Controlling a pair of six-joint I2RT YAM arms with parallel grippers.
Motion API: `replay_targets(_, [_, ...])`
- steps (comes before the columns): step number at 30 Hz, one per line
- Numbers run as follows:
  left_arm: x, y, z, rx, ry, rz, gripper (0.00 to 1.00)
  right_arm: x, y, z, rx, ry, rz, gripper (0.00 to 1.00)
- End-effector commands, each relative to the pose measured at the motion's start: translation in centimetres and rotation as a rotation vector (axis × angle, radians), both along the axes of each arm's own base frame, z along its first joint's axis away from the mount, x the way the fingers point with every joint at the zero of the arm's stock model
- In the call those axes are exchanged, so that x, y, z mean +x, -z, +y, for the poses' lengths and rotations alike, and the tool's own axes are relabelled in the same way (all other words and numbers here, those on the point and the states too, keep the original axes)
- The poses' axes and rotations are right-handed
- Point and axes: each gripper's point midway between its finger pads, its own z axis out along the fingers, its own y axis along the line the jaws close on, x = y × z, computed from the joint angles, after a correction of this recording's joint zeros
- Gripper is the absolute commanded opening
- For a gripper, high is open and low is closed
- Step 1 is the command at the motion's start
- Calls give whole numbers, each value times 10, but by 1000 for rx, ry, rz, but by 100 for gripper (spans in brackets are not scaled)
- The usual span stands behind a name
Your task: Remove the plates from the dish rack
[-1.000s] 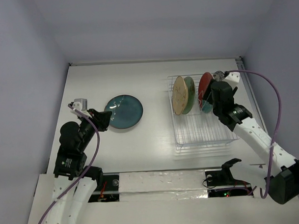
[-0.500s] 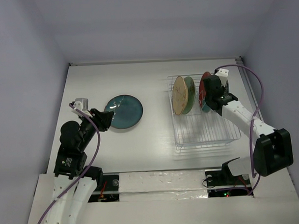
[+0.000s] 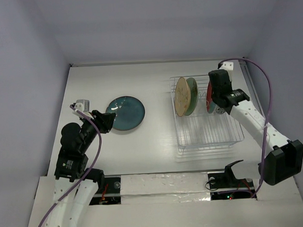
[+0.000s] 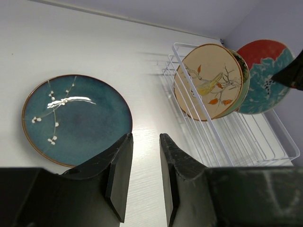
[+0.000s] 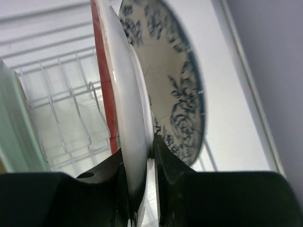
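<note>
The white wire dish rack (image 3: pixel 207 136) stands at the right. The tan leaf plate (image 3: pixel 182 96), the pale green plate (image 3: pixel 192 94) and the red plate (image 3: pixel 208 91) stand upright in it. My right gripper (image 3: pixel 216 97) is shut on the rim of the red plate, which stands upright next to the blue-patterned white plate. The dark teal plate (image 3: pixel 125 113) lies flat on the table at the left. My left gripper (image 3: pixel 106 121) is open and empty at its near left edge, as the left wrist view (image 4: pixel 146 142) shows.
The table (image 3: pixel 155 78) is white and walled at the back and both sides. The rack's right side lies close to the table's right edge (image 3: pixel 253 97). The left wrist view shows the teal plate (image 4: pixel 75 118), tan plate (image 4: pixel 210 80) and rack (image 4: pixel 255 137).
My right arm has swung round at the rack's right end and its gripper now sits over the rightmost plates. The left arm and the teal plate have not moved.
</note>
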Motion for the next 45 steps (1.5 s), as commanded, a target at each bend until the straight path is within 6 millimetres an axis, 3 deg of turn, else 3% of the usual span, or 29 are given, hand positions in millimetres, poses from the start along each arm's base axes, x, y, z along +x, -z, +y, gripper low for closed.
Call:
replay_targets(1, [1, -13, -1, -13, 9, -58, 26, 3, -121, -12, 51, 71, -342, 0])
replay_targets(7, [1, -13, -1, -13, 6, -61, 26, -30, -198, -8, 135, 42, -530, 0])
replay_targets(10, [1, -14, -1, -13, 7, -63, 26, -46, -223, 8, 202, 9, -616, 0])
replay_targets(12, [1, -13, -1, -14, 6, -60, 26, -49, -230, 33, 291, -70, -645, 0])
replay_targets(14, [2, -14, 1, -14, -3, -62, 26, -45, -237, 78, 448, -245, -678, 0])
replay_targets(15, [2, -13, 1, -13, -3, -61, 26, -44, -251, 101, 537, -323, -727, 0])
replay_targets(16, [2, -13, 1, -14, -5, -61, 26, -42, -248, 131, 601, -434, -705, 0])
replay_targets(19, [2, -16, 4, -14, -17, -70, 26, -39, -247, 189, 757, -564, -686, 0])
replay_targets(20, [1, -16, 5, -15, -20, -71, 26, -28, -234, 213, 806, -585, -640, 0])
replay_targets(22, [1, -17, 6, -14, -26, -76, 26, -28, -243, 253, 910, -692, -641, 0])
replay_targets(23, [1, -17, 6, -15, -28, -74, 27, -15, -223, 277, 927, -707, -585, 0])
replay_targets(26, [0, -18, 7, -13, -31, -77, 27, -13, -221, 322, 1039, -768, -531, 0])
replay_targets(27, [1, -17, 7, -13, -34, -75, 27, -4, -201, 340, 1042, -768, -485, 0])
replay_targets(28, [0, -17, 7, -13, -34, -75, 27, -1, -207, 348, 1065, -785, -493, 0])
replay_targets(32, [1, -19, 11, -14, -51, -78, 27, 5, -172, 391, 1125, -796, -401, 0])
replay_targets(37, [1, -18, 11, -14, -51, -76, 27, 14, -127, 417, 1222, -755, -326, 0])
replay_targets(38, [1, -19, 11, -13, -51, -80, 27, 18, -109, 424, 1229, -744, -291, 0])
replay_targets(40, [1, -18, 11, -14, -49, -78, 27, 20, -94, 433, 1274, -728, -260, 0])
replay_targets(41, [1, -18, 11, -14, -49, -76, 27, 23, -77, 440, 1279, -722, -224, 0])
replay_targets(45, [1, -19, 11, -14, -51, -79, 27, 29, -46, 453, 1324, -685, -161, 0])
